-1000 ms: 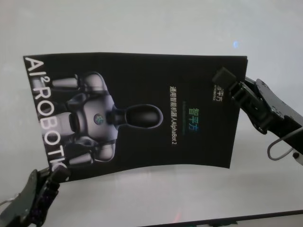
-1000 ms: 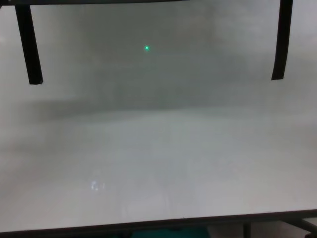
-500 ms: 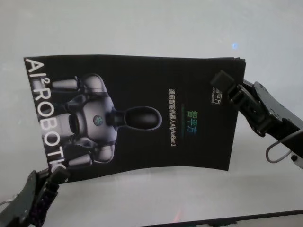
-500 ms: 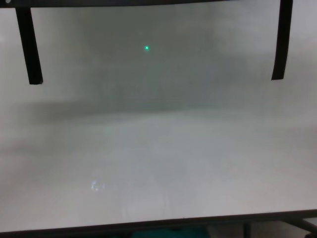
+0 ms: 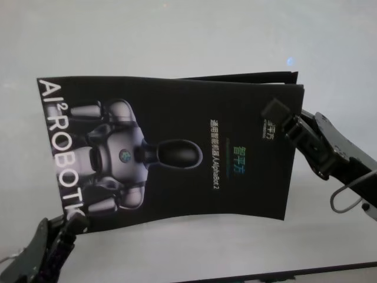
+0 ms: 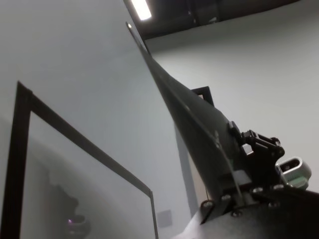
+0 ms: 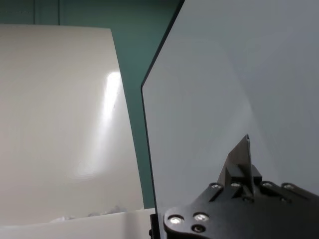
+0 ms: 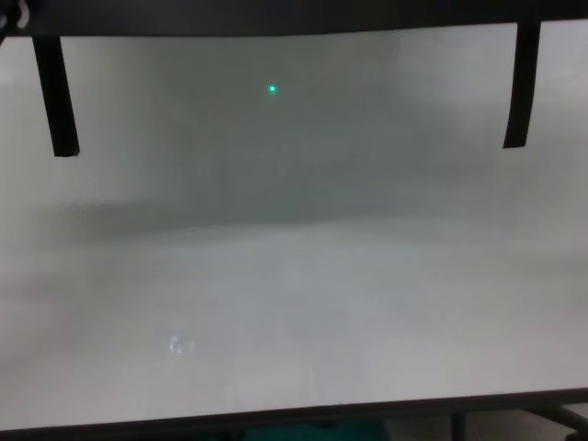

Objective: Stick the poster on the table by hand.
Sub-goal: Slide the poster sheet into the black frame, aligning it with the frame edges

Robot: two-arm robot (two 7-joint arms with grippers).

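The poster [image 5: 177, 147], a glossy black sheet with a white-grey robot and big white letters, hangs in the air above the white table [image 5: 177, 35]. My left gripper [image 5: 73, 221] is shut on its near left corner. My right gripper [image 5: 283, 118] is shut on its right edge near the top. The left wrist view shows the poster [image 6: 189, 124] edge-on, running into the clamp [image 6: 234, 194]. In the right wrist view a pale surface fills the right side of the frame above my fingertip [image 7: 241, 159]. In the chest view the poster's dark edge [image 8: 276, 14] runs along the top.
Two narrow black tape strips [image 8: 55, 96] [image 8: 519, 87] lie on the table in the chest view. The table [image 8: 294, 303] stretches wide below, with its thin dark front edge [image 8: 294, 413] close to me.
The poster has shifted down and slightly right in the head view, both grippers moving with it. Its black edge now shows fully across the top of the chest view.
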